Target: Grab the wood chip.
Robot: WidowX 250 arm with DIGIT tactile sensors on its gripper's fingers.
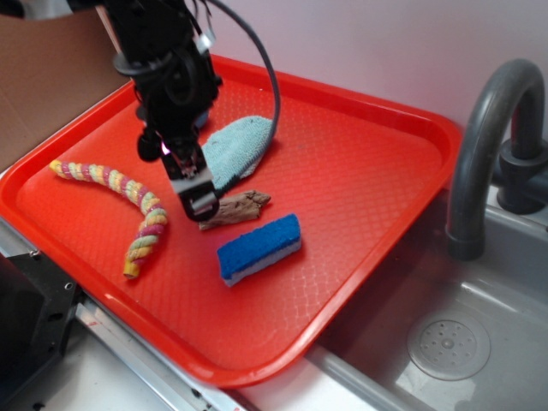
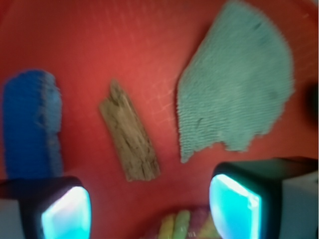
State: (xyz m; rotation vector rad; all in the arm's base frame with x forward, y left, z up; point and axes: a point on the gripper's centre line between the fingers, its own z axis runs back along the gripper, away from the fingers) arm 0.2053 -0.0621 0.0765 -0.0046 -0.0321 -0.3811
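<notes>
Brown, rough, gnarled wood chip [image 2: 130,137] looks light and stiff; grip its narrow midsection; black gripper [image 2: 149,206] hangs spread.

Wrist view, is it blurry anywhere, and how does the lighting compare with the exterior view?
Wrist view: the wood chip is fairly sharp, the teal cloth and blue sponge go soft toward the edges, and the tool fingertips glow cyan and blurred. Exterior view: even light, soft glare on the red tray, everything reasonably in focus.
</notes>
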